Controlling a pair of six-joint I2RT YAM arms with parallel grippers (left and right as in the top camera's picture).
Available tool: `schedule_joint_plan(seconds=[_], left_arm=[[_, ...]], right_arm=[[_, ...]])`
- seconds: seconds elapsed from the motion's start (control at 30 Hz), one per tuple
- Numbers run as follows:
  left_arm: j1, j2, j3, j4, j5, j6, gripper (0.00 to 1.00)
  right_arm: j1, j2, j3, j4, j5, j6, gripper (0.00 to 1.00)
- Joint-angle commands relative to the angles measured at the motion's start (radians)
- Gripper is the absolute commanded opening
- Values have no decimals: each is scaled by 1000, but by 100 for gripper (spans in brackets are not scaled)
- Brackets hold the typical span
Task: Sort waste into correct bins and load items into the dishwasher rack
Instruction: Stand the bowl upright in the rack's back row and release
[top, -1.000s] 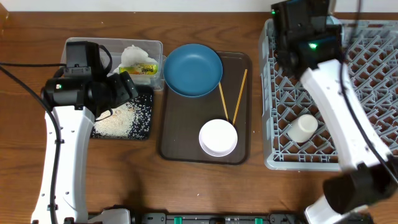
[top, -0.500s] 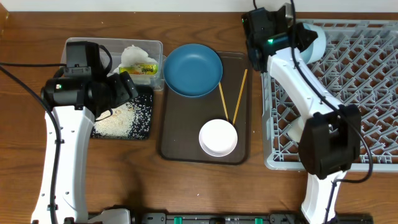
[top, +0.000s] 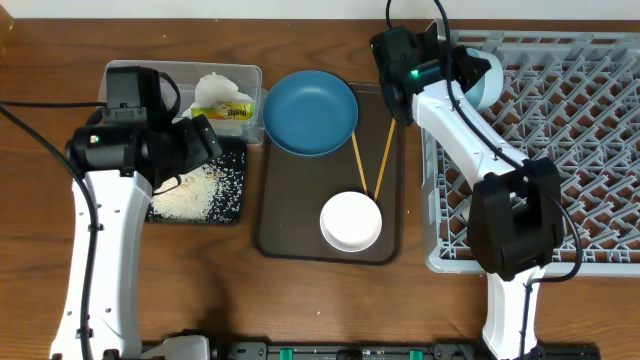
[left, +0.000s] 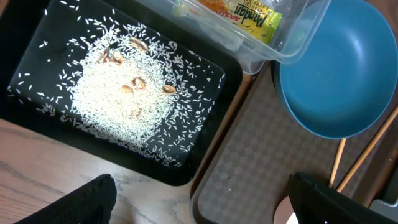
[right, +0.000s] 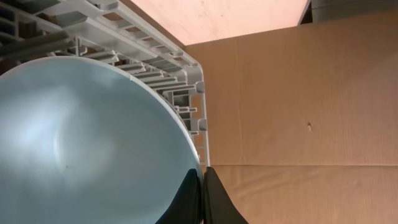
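Right gripper (right: 200, 193) is clamped tight on the rim of the light-blue bowl (right: 81, 143), tipped on edge at the rack's (top: 560, 150) far corner by the brown tray (top: 290, 200). Left gripper (left: 202, 186) hangs wide open, holding nothing, over the black tray (left: 31, 28) with rice (left: 118, 93) spread in it; plate (top: 310, 112) and chopsticks (top: 385, 155) sit on the brown tray.

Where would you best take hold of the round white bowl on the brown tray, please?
Probably by its rim, straight down from above, one pincer finger inside and one outside: the round white bowl seems to sit mouth-up on the brown serving tray. The two thin wooden chopsticks end at its far edge, so the rim nearest the robot looks freest.
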Motion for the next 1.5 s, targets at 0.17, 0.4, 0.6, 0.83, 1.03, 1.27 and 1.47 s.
schedule_joint_plan(seconds=[0.17, 0.4, 0.6, 0.83, 1.03, 1.27, 1.47], left_arm=[[4, 11, 18, -3, -5, 10, 91], [4, 11, 18, -3, -5, 10, 91], [4, 11, 18, -3, -5, 10, 91], [4, 11, 18, -3, -5, 10, 91], [4, 11, 18, -3, -5, 10, 91], [4, 11, 18, -3, -5, 10, 91], [4, 11, 18, -3, -5, 10, 91]], right_arm=[[-4, 13, -5, -2, 68, 13, 1], [-3, 13, -10, -13, -20, 13, 1], [-15, 13, -11, -27, 32, 13, 1], [-16, 13, -11, -54, -2, 13, 1], [-20, 13, -11, -54, 4, 13, 1], [-24, 13, -11, -62, 6, 13, 1], [-31, 13, -11, -69, 5, 14, 1]])
